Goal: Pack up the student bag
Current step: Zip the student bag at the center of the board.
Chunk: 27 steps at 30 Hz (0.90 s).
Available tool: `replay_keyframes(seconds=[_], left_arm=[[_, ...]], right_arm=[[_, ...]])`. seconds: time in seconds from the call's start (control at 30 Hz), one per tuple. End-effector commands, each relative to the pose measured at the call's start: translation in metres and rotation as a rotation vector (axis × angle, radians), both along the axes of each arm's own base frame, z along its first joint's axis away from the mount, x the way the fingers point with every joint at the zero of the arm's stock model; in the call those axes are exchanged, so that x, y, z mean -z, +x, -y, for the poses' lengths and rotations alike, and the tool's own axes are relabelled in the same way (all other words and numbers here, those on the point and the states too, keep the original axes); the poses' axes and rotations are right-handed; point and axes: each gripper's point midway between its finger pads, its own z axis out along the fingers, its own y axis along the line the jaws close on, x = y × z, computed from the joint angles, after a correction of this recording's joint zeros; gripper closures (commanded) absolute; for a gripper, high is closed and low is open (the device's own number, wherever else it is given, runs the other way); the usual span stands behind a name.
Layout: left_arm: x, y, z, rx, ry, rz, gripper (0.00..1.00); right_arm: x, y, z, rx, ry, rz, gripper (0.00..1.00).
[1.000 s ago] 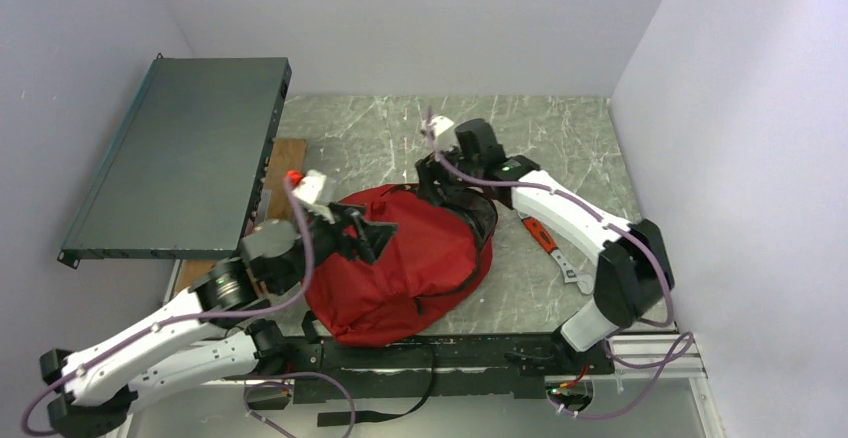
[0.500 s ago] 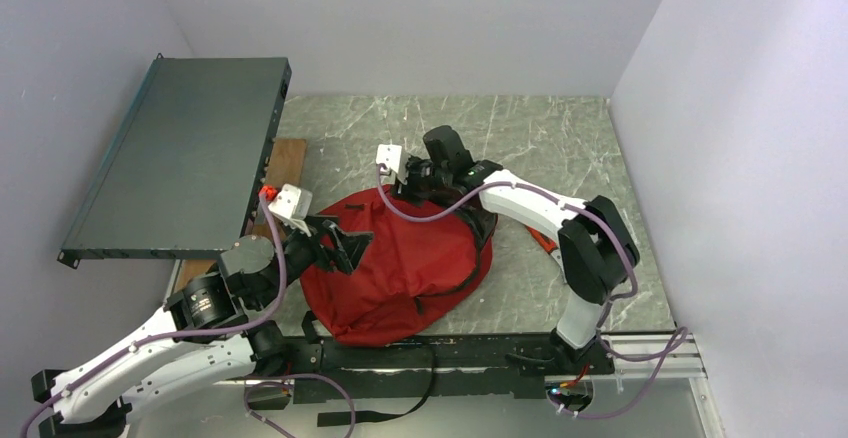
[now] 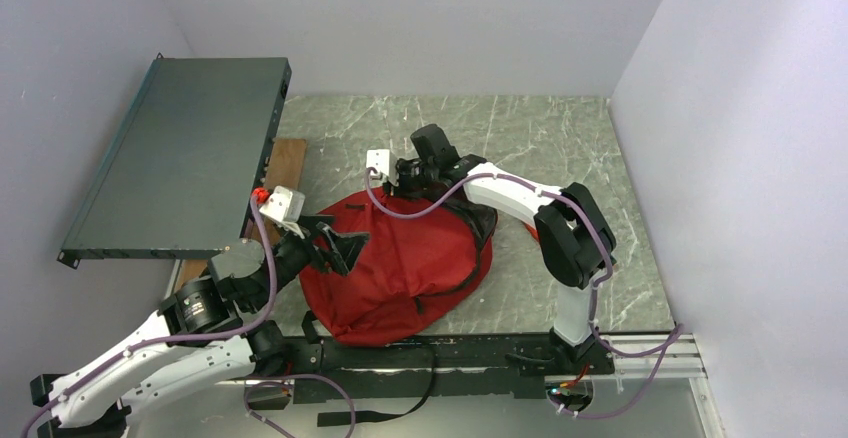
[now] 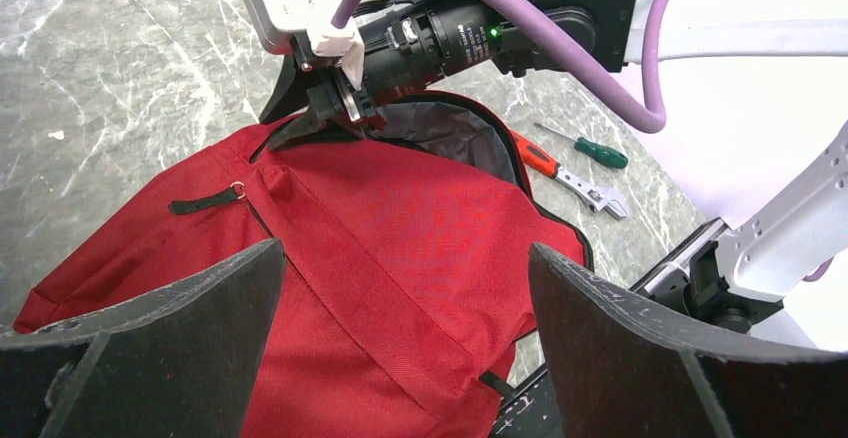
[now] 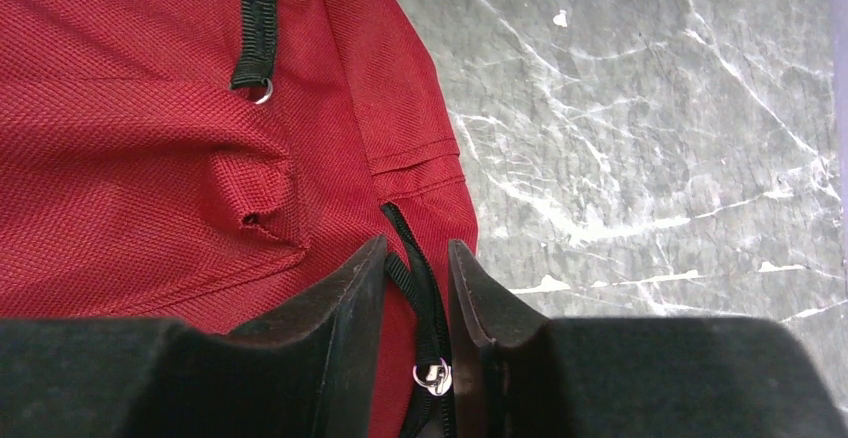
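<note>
The student bag (image 3: 400, 268), a red backpack, lies flat in the middle of the table, its grey-lined mouth (image 4: 450, 128) open at the far right. My right gripper (image 5: 417, 246) sits low at the bag's far edge. Its jaws stand a narrow gap apart, astride a black zipper pull (image 5: 405, 270) with a small metal ring (image 5: 433, 376). I also see this gripper (image 3: 398, 184) from the top camera. My left gripper (image 4: 405, 250) hovers wide open above the bag's near left side, holding nothing, and it (image 3: 335, 246) shows in the top view too.
A dark metal panel (image 3: 180, 153) leans at the left over a wooden board (image 3: 288, 163). An adjustable wrench with a red handle (image 4: 570, 173) and a green screwdriver (image 4: 590, 148) lie right of the bag. The black rail (image 3: 450, 353) runs along the near edge.
The right arm has swung left and down to the bag's far edge, and its jaws have narrowed around the zipper pull. The left gripper has drawn back to the left, still wide open.
</note>
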Motion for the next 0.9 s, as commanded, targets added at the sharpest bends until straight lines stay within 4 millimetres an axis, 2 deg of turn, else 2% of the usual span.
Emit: replay_keyframes(seconds=[0.0,0.3,0.37,0.43,0.47,0.53,0.6,0.67,0.73,0.87], left_arm=[[0.002,0.003,-0.003,-0.011,0.027,0.015,0.04],[0.003,0.007,0.001,-0.014,0.048,0.015,0.03],[0.003,0.008,0.003,-0.013,0.051,0.014,0.02],[0.006,0.01,0.005,-0.017,0.056,0.009,0.02],[0.009,0.012,0.006,-0.02,0.062,0.001,0.02],[0.016,0.017,0.008,-0.033,0.074,-0.022,0.02],[0.023,0.024,0.011,-0.038,0.077,-0.052,0.02],[0.025,0.028,0.016,-0.018,0.057,-0.069,0.02],[0.026,0.034,0.02,-0.017,0.033,-0.085,0.02],[0.031,0.055,0.023,-0.055,0.037,-0.152,0.03]], right_arm=[[-0.01,0.011,-0.001,0.012,0.008,0.063,0.71],[-0.008,0.018,0.007,0.074,0.01,0.086,0.74],[-0.005,0.02,0.009,0.082,0.003,0.083,0.82],[-0.01,0.022,0.009,0.089,0.017,0.067,1.0],[-0.016,0.024,0.009,0.104,0.029,0.049,1.0],[-0.027,0.024,0.014,0.171,0.065,-0.065,1.0],[-0.047,0.018,0.016,0.238,0.164,-0.169,1.0],[-0.054,0.007,0.019,0.269,0.222,-0.224,1.0],[-0.057,0.008,0.023,0.392,0.302,-0.287,1.0],[-0.061,0.001,0.029,0.493,0.368,-0.444,1.0]])
